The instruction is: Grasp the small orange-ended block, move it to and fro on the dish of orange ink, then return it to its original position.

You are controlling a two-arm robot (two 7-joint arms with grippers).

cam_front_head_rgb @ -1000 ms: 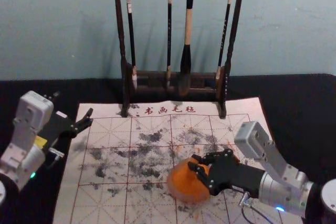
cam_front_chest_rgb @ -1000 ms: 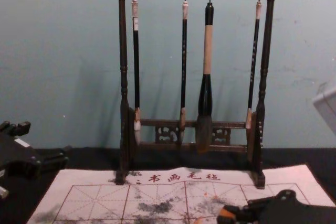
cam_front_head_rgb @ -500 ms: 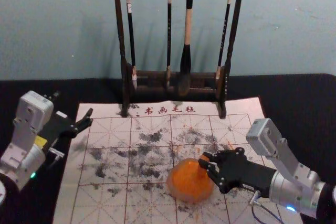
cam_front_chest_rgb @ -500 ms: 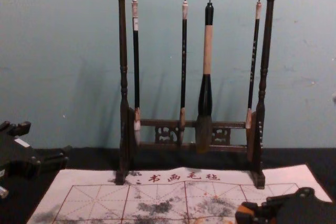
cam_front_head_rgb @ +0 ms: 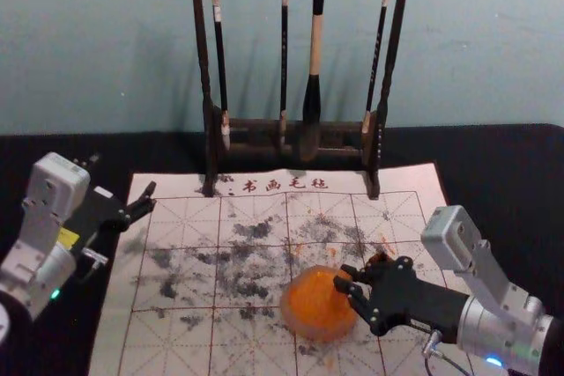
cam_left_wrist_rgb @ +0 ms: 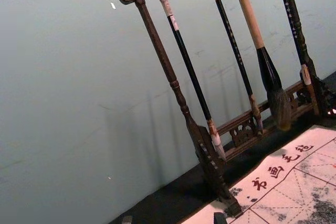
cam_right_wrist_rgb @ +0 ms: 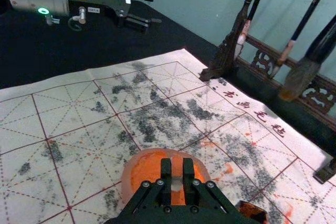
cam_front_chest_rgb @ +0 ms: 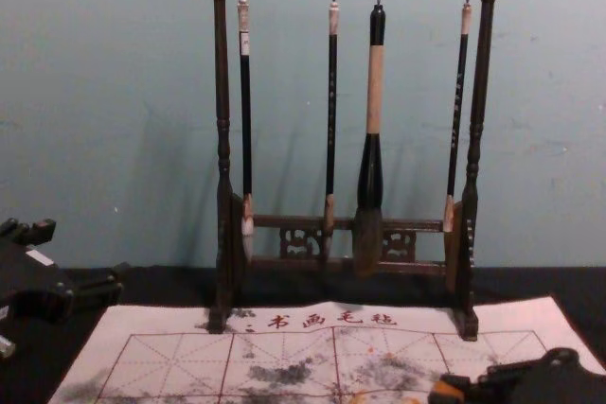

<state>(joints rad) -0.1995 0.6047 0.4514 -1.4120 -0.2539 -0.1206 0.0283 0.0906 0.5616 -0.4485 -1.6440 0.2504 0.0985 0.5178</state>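
My right gripper (cam_front_head_rgb: 342, 277) reaches in over the right edge of the orange ink dish (cam_front_head_rgb: 308, 310). In the right wrist view, my right gripper (cam_right_wrist_rgb: 177, 169) is shut on the small block (cam_right_wrist_rgb: 177, 166), whose orange end sits above a pale part; the ink dish (cam_right_wrist_rgb: 142, 169) lies behind it. Whether block and ink touch, I cannot tell. The chest view has the block's orange end (cam_front_chest_rgb: 447, 390) at the fingertips, low on the right. My left gripper (cam_front_head_rgb: 123, 175) is parked at the mat's left side, fingers apart; its own wrist view catches the left gripper (cam_left_wrist_rgb: 173, 220) at the bottom edge.
A dark rack (cam_front_head_rgb: 291, 127) with hanging brushes stands at the mat's back edge. The ink-stained gridded mat (cam_front_head_rgb: 181, 257) lies under the dish. A small dark brown piece (cam_right_wrist_rgb: 253, 211) is near my right gripper, beyond the dish's rim.
With the block in it, my right gripper has moved slightly right over the dish to its right edge, dipping slightly in the last half second. My left arm has stayed still.
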